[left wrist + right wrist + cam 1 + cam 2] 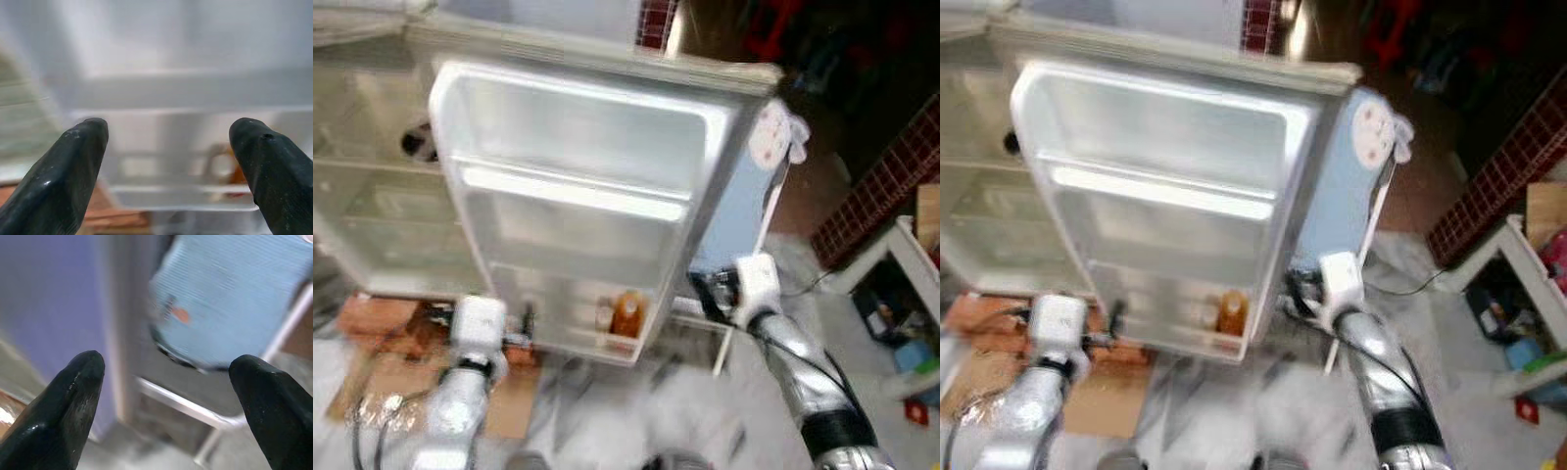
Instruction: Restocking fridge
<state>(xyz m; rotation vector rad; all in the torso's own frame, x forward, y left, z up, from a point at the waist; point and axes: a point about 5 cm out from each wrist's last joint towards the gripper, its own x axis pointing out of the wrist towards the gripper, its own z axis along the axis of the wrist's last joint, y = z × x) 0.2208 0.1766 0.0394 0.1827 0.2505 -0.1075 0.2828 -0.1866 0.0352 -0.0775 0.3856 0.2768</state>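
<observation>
Both my arms reach toward the open fridge door (578, 206); left gripper (168, 161) and right gripper (166, 401) fingers spread, empty.

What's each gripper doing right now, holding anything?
Left gripper: open, empty, facing the fridge door shelves.
Right gripper: open, empty, by the door's outer edge.

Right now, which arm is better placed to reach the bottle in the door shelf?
Left. The left gripper, open, faces the door shelf beside the bottle; the right gripper, also open, sits past the door's outer edge.
</observation>
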